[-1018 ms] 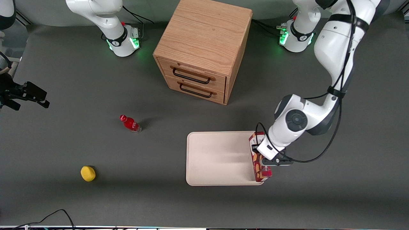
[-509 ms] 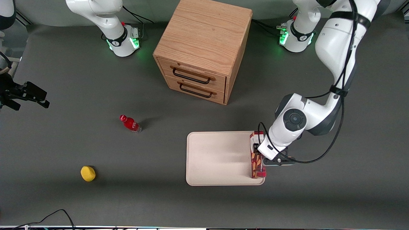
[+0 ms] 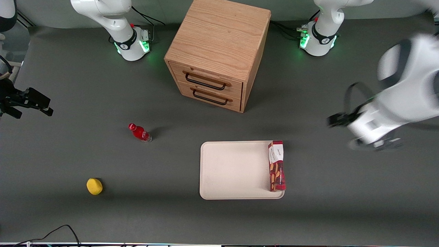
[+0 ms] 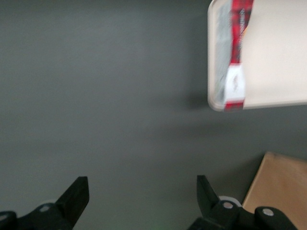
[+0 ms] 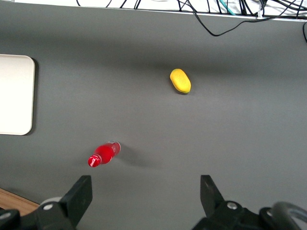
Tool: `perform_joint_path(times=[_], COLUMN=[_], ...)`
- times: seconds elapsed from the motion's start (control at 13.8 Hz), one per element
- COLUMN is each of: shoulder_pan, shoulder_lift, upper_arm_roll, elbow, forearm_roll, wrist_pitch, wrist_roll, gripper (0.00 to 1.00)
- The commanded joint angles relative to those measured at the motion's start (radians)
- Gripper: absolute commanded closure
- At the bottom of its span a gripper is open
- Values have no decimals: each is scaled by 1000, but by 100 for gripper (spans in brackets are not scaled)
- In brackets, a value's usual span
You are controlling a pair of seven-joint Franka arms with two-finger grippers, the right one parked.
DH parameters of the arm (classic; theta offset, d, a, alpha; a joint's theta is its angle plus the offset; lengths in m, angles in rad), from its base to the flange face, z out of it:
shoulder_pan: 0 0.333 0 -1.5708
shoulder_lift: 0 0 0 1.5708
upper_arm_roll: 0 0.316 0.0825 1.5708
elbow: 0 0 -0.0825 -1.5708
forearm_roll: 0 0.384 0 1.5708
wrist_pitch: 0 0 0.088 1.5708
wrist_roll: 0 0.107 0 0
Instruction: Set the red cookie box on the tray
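Observation:
The red cookie box [image 3: 276,166] lies on the cream tray [image 3: 233,169], along the tray's edge toward the working arm's end, with its white label end farther from the front camera. Nothing holds it. My left gripper [image 3: 374,143] hangs above bare table, well away from the tray toward the working arm's end, and shows blurred in the front view. In the left wrist view the gripper [image 4: 140,184] is open with only grey table between its fingers, and the box [image 4: 235,72] rests inside the tray's rim [image 4: 211,72].
A wooden two-drawer cabinet [image 3: 216,51] stands farther from the front camera than the tray. A small red bottle [image 3: 139,132] and a yellow object [image 3: 94,186] sit toward the parked arm's end of the table.
The gripper let go of the box, which now lies on the tray. The arm has swung quickly away from the tray toward its own end of the table.

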Motion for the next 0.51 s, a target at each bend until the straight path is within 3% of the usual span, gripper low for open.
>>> perform_joint_path(times=[0.0,0.22,0.44], shoulder_pan=[-12,-13,-17], shoulder_lift=[-206,-357,-270], upper_arm_roll=[101,144,144], elbow=[-146,-284,-139], forearm_roll=[-31,-20,-18], wrist_pitch=[-87,-87,-151], wrist_roll=[150,172,167], gripper=[0,0,0])
